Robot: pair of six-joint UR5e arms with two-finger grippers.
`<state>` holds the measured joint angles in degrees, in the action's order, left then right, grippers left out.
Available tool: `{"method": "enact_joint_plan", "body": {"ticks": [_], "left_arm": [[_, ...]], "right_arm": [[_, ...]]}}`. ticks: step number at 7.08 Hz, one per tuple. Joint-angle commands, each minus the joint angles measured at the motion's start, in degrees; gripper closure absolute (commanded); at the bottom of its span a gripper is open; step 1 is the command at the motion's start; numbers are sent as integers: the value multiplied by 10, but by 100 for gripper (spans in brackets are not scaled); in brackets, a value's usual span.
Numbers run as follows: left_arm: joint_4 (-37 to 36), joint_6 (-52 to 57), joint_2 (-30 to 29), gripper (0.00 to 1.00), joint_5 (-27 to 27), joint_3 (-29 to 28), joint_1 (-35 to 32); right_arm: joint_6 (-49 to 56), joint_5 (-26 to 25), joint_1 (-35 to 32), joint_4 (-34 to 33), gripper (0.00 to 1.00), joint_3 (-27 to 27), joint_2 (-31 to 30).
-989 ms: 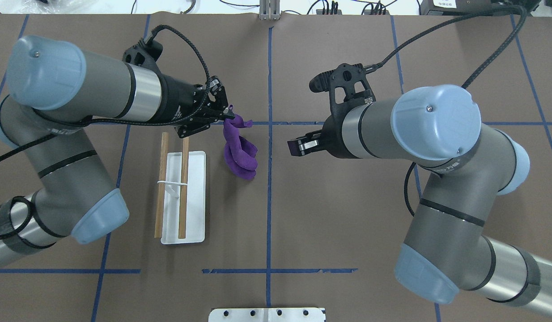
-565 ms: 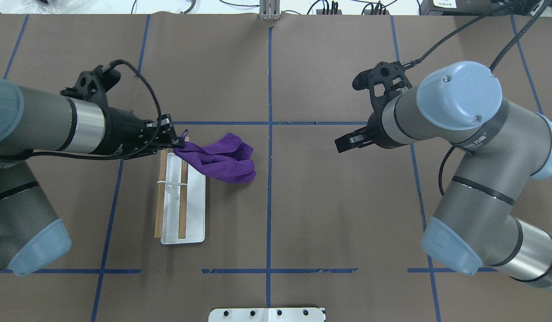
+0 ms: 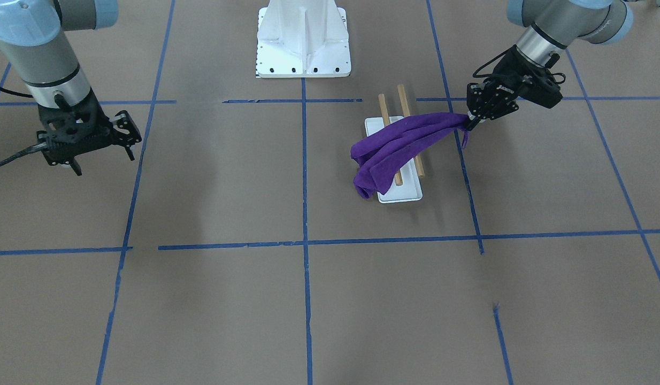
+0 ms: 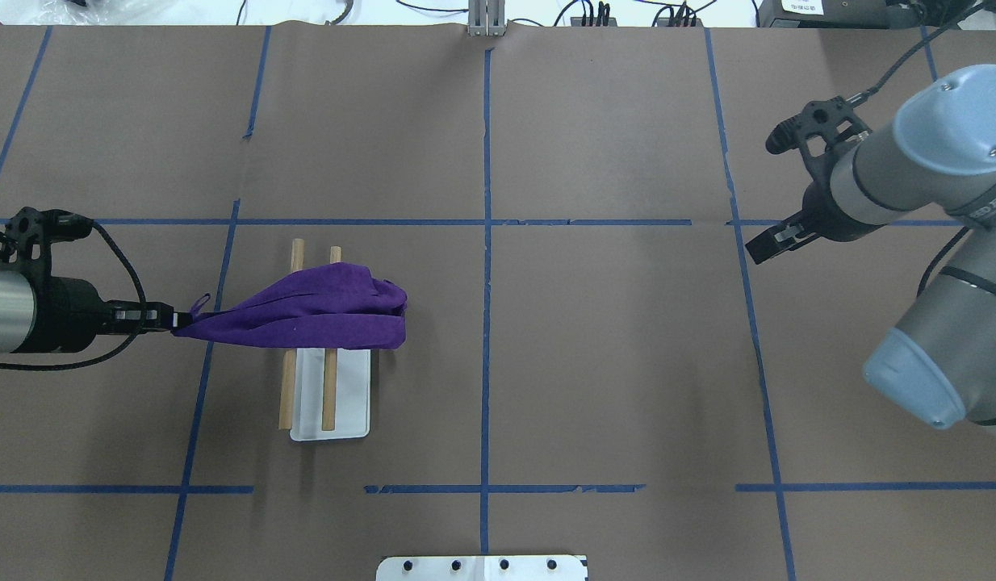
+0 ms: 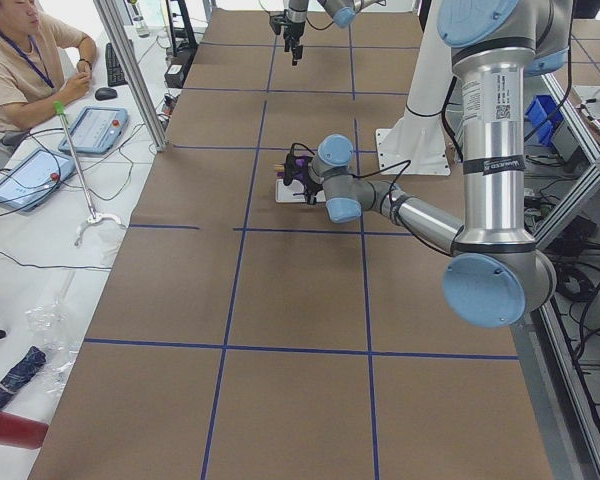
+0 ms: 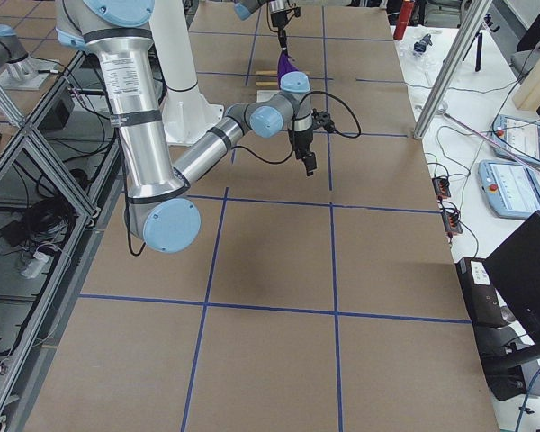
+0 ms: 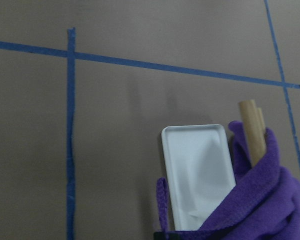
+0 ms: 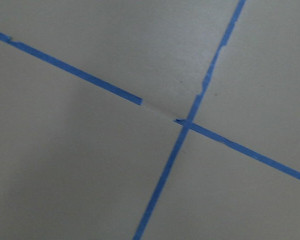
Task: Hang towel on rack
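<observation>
The purple towel (image 4: 304,315) lies stretched across both wooden dowels (image 4: 286,395) of the rack, whose white base (image 4: 349,403) shows below it. Its bunched end hangs past the rack on the side toward the table's middle (image 3: 367,184). My left gripper (image 4: 173,323) is shut on the towel's other corner, out beyond the rack, and holds it taut; it also shows in the front view (image 3: 469,124). The left wrist view shows the base (image 7: 197,175), a dowel tip (image 7: 252,132) and the towel (image 7: 260,205). My right gripper (image 4: 750,254) is open and empty, far off (image 3: 102,163).
A white bolted pedestal (image 3: 303,37) stands at the robot's edge of the table, also at the bottom of the overhead view (image 4: 482,567). Blue tape lines cross the brown table cover. A seated operator (image 5: 25,60) is beside the table's far side.
My left gripper has pulled the towel leftward over the rack, so it now spans both dowels. My right arm has drawn back to the right, away from the middle.
</observation>
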<state>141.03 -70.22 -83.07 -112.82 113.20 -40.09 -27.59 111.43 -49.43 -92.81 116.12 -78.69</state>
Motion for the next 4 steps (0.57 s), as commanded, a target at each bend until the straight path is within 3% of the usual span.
{"method": "enact_joint_plan", "body": {"ticks": [1,2,3,4], "left_arm": [[16,11,0,1,-1,-24,1],[14,13,3,0,-7,-25,0],[9,113,12,0,-33,-28,-15],[4,232,26,0,-74,-57,-77]], "right_arm": [[9,9,-31,1,0,-5,-37],[6,7,-34,2,0,-7,-63],[-11,5,-52,2,0,-12,-90],[-6,5,-88,2,0,-32,-117]]}}
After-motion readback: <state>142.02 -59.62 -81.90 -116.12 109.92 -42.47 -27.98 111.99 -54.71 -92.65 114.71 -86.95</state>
